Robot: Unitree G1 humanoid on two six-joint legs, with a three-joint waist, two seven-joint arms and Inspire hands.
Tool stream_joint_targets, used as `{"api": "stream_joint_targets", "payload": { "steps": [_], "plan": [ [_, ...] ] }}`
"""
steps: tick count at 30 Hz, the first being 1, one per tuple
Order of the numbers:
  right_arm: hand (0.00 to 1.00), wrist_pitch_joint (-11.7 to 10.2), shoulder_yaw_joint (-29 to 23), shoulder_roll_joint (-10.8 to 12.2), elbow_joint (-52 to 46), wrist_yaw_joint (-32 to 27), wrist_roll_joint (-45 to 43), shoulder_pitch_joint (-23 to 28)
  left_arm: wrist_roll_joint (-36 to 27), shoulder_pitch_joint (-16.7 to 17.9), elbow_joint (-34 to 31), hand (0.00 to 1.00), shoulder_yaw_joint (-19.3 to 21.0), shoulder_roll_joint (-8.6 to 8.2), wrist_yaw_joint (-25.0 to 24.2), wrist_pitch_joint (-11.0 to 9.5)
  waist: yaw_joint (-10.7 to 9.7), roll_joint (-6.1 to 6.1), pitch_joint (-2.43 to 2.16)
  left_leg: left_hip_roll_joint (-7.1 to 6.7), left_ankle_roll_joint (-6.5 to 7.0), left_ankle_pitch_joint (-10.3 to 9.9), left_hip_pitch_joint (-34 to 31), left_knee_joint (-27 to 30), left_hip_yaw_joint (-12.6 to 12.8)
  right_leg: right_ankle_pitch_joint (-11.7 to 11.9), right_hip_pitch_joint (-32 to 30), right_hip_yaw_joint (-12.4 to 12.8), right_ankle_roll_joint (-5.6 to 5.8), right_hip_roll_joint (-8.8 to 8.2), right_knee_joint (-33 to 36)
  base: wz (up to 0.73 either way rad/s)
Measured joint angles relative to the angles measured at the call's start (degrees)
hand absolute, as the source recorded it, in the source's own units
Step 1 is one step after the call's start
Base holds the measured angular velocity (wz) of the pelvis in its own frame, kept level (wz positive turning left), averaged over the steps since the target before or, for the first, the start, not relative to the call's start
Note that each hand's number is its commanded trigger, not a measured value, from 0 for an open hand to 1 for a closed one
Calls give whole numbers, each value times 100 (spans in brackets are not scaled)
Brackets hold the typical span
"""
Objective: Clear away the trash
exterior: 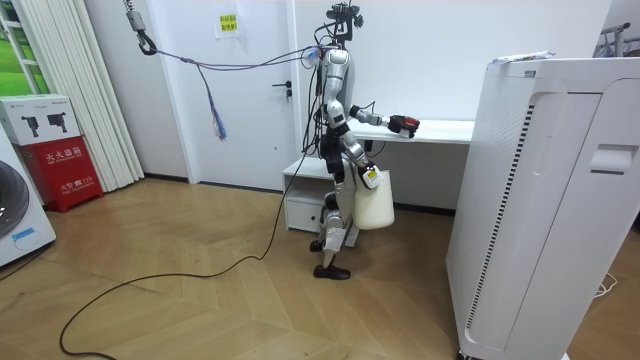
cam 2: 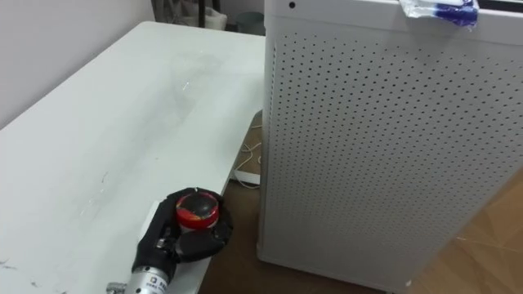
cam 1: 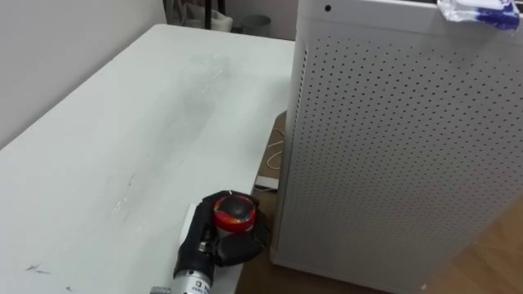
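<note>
The red garbage (cam 1: 234,211) is sitting in the left hand (cam 1: 219,243), fingers clenching round it, above the desk (cam 1: 122,147) edge. So the pick is looking done; the drop is remaining. The right hand (exterior: 368,178) is hanging low by a white bin (exterior: 374,208), and I cannot tell its grip. 1 wrapper (cam 1: 478,12) is lying atop the cabinet (cam 1: 392,147), possibly next.
</note>
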Motion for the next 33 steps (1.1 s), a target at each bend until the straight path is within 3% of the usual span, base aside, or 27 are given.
{"api": "stream_joint_targets", "payload": {
  "steps": [5,11,18,27,33],
  "plan": [
    [100,49,-2,2,24,7,190,-84,-146,-62,11,100,6,-69,-154,9,32,11,5,1,0,0,-125,62,5,13,-101,-7,1,-3,29,0],
    [100,65,-13,0,432,-66,187,-539,-297,-112,-103,100,-49,-86,-570,11,28,35,20,-6,27,16,-359,108,5,19,-370,-58,-4,-32,154,1],
    [100,-7,-13,-28,951,-212,188,-1131,-1008,-314,-328,100,-704,-98,-1159,11,-5,64,28,-21,62,39,-817,281,3,24,-798,-90,-1,-78,315,2],
    [100,-99,-36,-55,1127,-401,231,-1461,-998,-339,-334,100,-1095,-169,-1931,11,-146,73,50,-12,62,39,-1050,364,37,23,-1063,-15,-1,-102,419,-3],
    [100,-147,-244,-48,1131,-552,494,-1751,-1025,-357,-235,100,-1074,-139,-2025,-7,-93,127,134,20,66,37,-1403,576,89,24,-1492,70,-2,-128,719,-5]
  ]
}}
